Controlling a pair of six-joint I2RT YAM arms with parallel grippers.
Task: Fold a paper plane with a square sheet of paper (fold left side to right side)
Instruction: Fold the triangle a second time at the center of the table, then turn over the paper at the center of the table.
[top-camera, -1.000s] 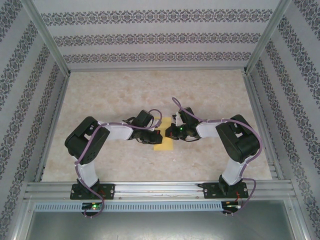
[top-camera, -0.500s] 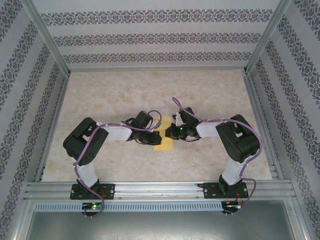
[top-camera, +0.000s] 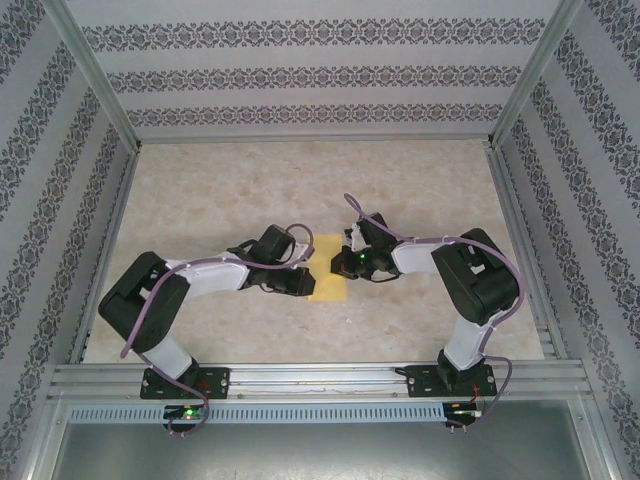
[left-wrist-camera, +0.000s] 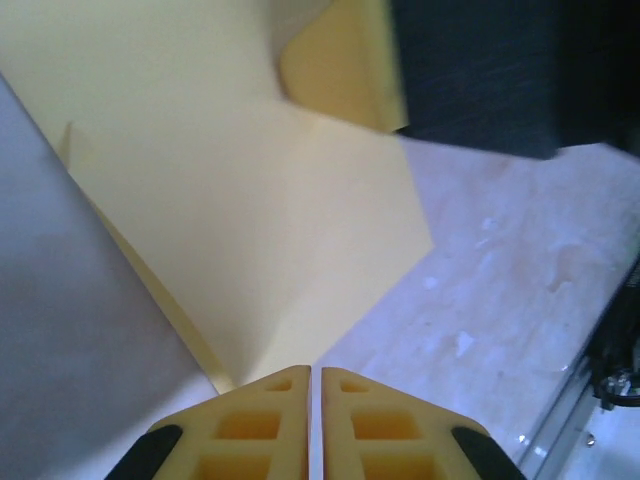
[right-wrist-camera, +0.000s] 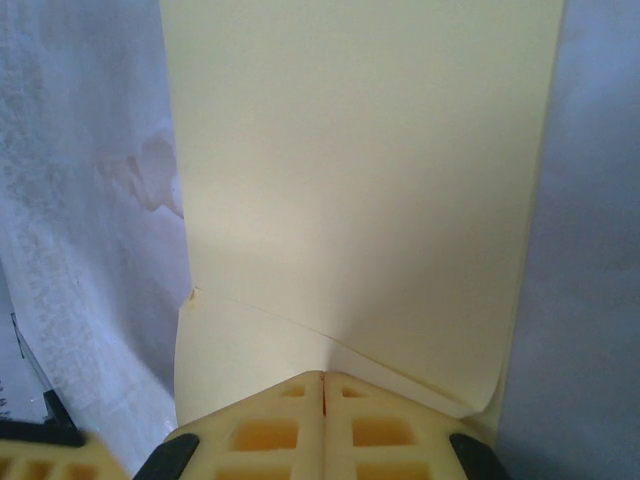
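Left gripper (left-wrist-camera: 311, 372): its jaws are standing all but together, with a hairline slit showing between them; I cannot tell whether any paper is caught there.
Right gripper (right-wrist-camera: 323, 378): its jaws are pressing together, the tips sitting at the sheet's near edge, where a flap is curling up.
Square sheet of paper (top-camera: 328, 279): it is lying creased between the two grippers, spreading straight ahead of both pairs of fingertips; a pointed corner is reaching the left tips.
Table (top-camera: 250, 190): its marbled beige is showing right of the left jaws and left of the right jaws.
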